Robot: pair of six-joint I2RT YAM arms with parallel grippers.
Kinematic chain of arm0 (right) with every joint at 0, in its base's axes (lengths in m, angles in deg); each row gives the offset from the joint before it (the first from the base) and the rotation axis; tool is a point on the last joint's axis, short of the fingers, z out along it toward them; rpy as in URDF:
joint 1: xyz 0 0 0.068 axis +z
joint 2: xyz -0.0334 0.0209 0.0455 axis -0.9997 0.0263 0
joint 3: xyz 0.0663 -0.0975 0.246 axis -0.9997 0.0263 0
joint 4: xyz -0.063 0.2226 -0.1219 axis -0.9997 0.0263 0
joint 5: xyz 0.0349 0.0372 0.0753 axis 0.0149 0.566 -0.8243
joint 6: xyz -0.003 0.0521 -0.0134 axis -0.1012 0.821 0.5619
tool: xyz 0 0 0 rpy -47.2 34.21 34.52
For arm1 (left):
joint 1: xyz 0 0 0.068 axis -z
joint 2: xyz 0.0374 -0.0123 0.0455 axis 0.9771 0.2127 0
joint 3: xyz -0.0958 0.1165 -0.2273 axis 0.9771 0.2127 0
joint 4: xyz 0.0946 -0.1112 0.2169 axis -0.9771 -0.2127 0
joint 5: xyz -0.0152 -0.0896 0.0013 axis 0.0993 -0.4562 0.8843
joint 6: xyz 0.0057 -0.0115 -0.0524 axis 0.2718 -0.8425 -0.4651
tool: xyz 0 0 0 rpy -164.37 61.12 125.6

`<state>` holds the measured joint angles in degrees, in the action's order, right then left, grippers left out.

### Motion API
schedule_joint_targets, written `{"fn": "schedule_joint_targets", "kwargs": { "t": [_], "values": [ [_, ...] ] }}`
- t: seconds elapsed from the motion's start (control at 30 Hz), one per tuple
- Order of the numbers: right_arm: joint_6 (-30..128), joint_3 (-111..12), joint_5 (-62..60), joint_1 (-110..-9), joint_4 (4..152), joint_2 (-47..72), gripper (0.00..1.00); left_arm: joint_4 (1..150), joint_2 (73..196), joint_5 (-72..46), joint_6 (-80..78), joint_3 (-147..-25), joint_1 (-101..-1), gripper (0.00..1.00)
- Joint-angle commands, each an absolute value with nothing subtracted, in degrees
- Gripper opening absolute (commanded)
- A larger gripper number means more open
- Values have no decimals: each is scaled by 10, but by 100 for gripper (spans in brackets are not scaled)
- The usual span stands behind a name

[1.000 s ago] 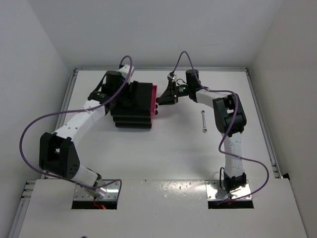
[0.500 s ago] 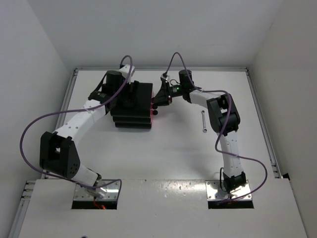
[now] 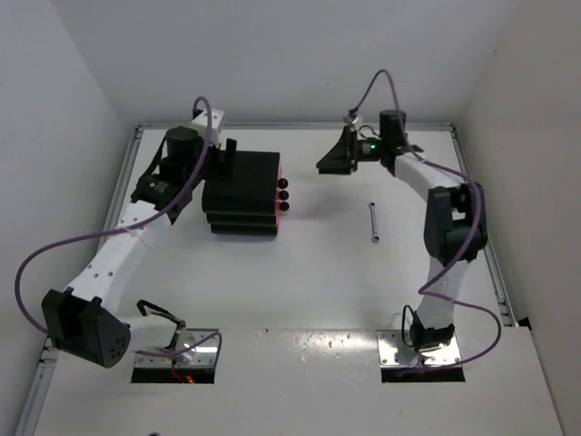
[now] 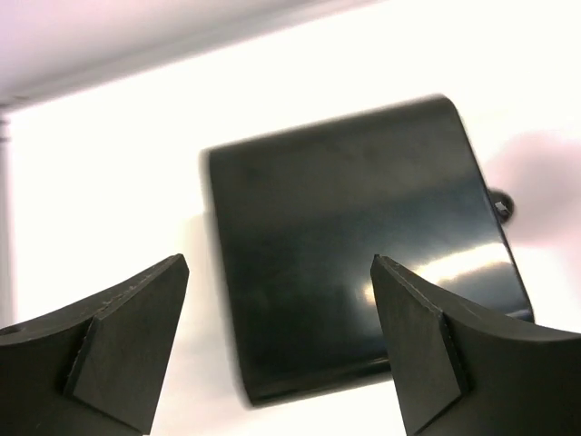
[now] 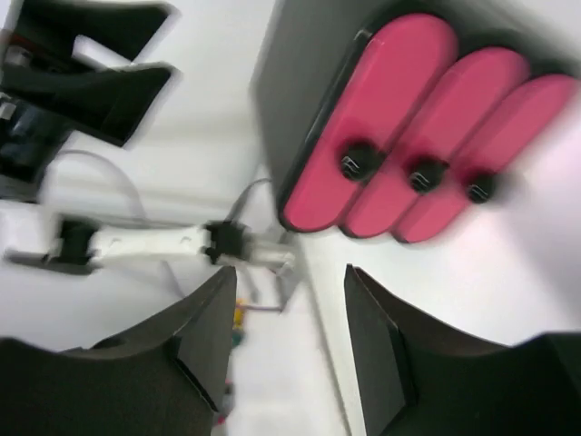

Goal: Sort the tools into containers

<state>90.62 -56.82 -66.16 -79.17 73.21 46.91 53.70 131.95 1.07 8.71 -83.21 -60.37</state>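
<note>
**Work surface.** The white table (image 3: 327,272) is bounded by a rail on its left, far and right edges. White walls rise just beyond those three sides. Both arm bases sit at the near edge.

**Containers.** One black drawer unit (image 3: 241,193) stands in the far half, left of centre, apart from the left rail and the far edge. It holds three magenta drawers (image 5: 377,113), stacked, with their fronts facing right. All three fronts sit flush with the case. Each carries one round black knob (image 5: 359,162), three knobs in total.

**Tools.** One tool is in view: the thin silver wrench (image 3: 373,222). It lies flat on the table right of centre, its long axis running near to far. It is well apart from the drawer unit and from the right rail, with bare table on every side.

**Left gripper** (image 4: 279,268). It hovers over the far left part of the unit's top. The fingers are spread wide with nothing between them, and they touch nothing.

**Right gripper** (image 5: 289,272). It hovers to the right of the drawer fronts, on the far side of the table, pointing left towards the knobs. The fingers are parted and hold nothing. A strip of bare table separates it from the knobs, and the wrench lies nearer than it, well apart.
</note>
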Motion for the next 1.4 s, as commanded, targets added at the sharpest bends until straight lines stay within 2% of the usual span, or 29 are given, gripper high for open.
{"fn": "schedule_joint_targets", "kwargs": {
  "t": [0.0,0.03,0.07,0.17,0.3,0.43,0.57,0.93,1.37],
  "values": [
    [576,-626,-551,-830,1127,413,51,508,1297,56,84,-865,-643,88],
    [511,-654,-489,-830,1186,407,51,501,1297,56,84,-857,-653,88],
    [480,-641,-366,-830,1204,396,47,494,1291,61,84,-849,-673,88],
    [472,-505,-219,-830,1151,303,44,494,1264,73,90,-805,-710,88],
    [449,-400,-107,-835,1145,260,44,509,1240,87,101,-757,-751,88],
    [449,-382,-8,-829,1139,266,44,520,1227,80,101,-724,-804,88],
    [470,-412,13,-829,1150,288,44,526,1212,67,101,-699,-836,88],
    [505,-559,32,-829,1218,441,42,555,1199,12,106,-658,-899,90],
    [517,-575,37,-829,1228,505,38,567,1217,-43,117,-647,-962,90]
  ]
}}
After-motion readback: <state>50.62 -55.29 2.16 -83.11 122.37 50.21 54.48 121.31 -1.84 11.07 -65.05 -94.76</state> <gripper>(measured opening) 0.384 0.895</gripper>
